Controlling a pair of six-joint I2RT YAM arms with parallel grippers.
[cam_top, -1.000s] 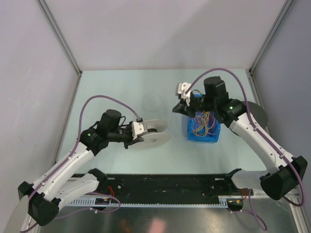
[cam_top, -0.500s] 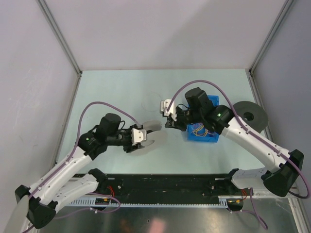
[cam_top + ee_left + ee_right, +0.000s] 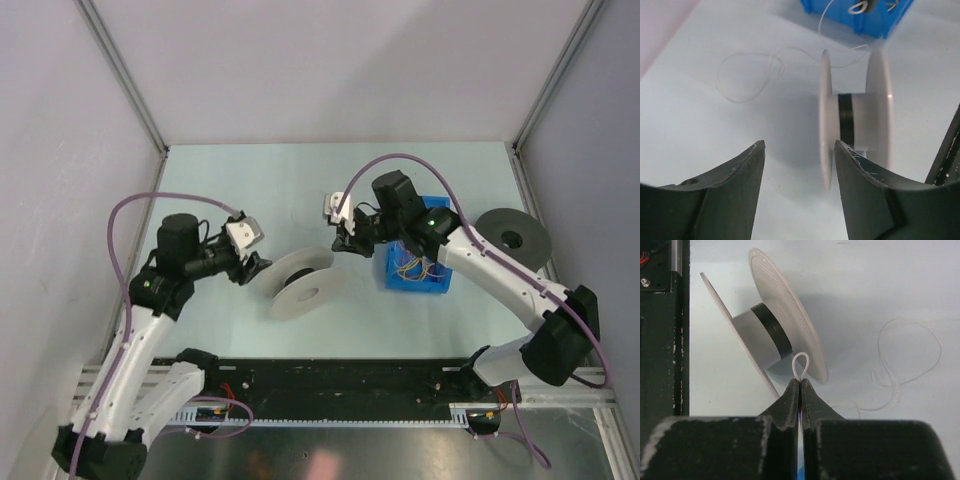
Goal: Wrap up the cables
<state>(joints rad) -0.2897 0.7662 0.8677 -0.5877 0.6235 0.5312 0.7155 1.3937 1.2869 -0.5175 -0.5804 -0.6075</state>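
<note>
A white spool [image 3: 303, 284] with a black band on its hub lies on the table; the left wrist view shows it [image 3: 855, 120] just ahead and to the right of my fingers. My left gripper [image 3: 255, 263] [image 3: 799, 146] is open beside it, holding nothing. My right gripper [image 3: 341, 242] [image 3: 800, 382] is shut on a small loop of thin white wire [image 3: 800, 362] right by the spool [image 3: 765, 335]. More of that wire [image 3: 745, 75] [image 3: 907, 360] curls loose on the table. The yellow and orange cables [image 3: 417, 266] lie bunched in a blue bin [image 3: 443, 285].
A grey disc with a hole [image 3: 513, 238] lies at the right, beyond the blue bin [image 3: 875, 25]. A black rail [image 3: 340, 385] runs along the near edge. Metal frame posts and grey walls close in the table on three sides.
My left gripper opened, let go of the spool and drew back to the left; the spool now rests on the table. My right gripper moved left from the bin toward the spool.
</note>
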